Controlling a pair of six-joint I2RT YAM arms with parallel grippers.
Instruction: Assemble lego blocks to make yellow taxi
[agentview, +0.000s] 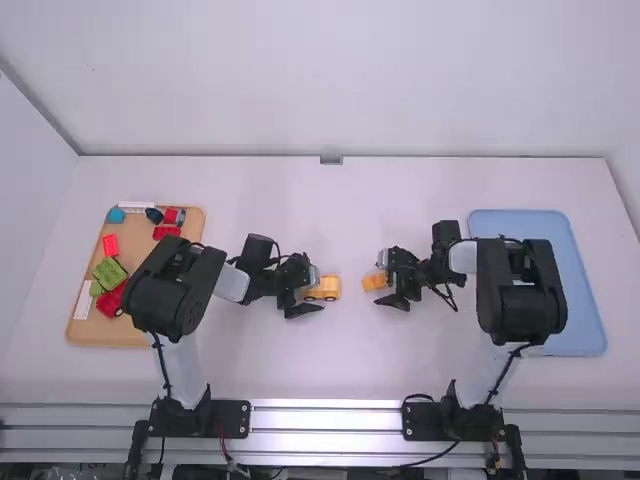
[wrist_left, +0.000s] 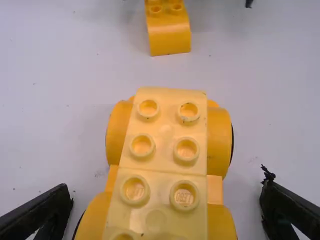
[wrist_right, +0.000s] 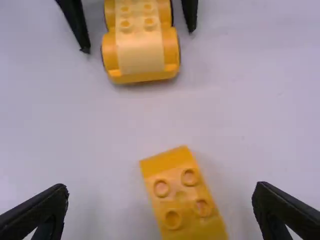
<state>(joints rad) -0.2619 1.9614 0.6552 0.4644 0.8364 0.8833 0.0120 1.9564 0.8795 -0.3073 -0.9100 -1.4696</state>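
My left gripper (agentview: 305, 290) is just left of the table's middle in the high view, around the yellow wheeled taxi base (agentview: 326, 289). In the left wrist view, my left gripper (wrist_left: 167, 207) has its fingers wide apart on either side of the base (wrist_left: 165, 132), touching neither side. My right gripper (agentview: 392, 284) is right of the middle, by an orange-yellow block (agentview: 374, 282). The right wrist view has my right gripper (wrist_right: 160, 210) open, with the studded block (wrist_right: 182, 200) lying between its spread fingers, a gap on each side.
A brown tray (agentview: 92, 330) at the left holds red, green and blue pieces. A blue tray (agentview: 588, 300) lies at the right, partly beneath the right arm. A short gap of table separates the base and the block.
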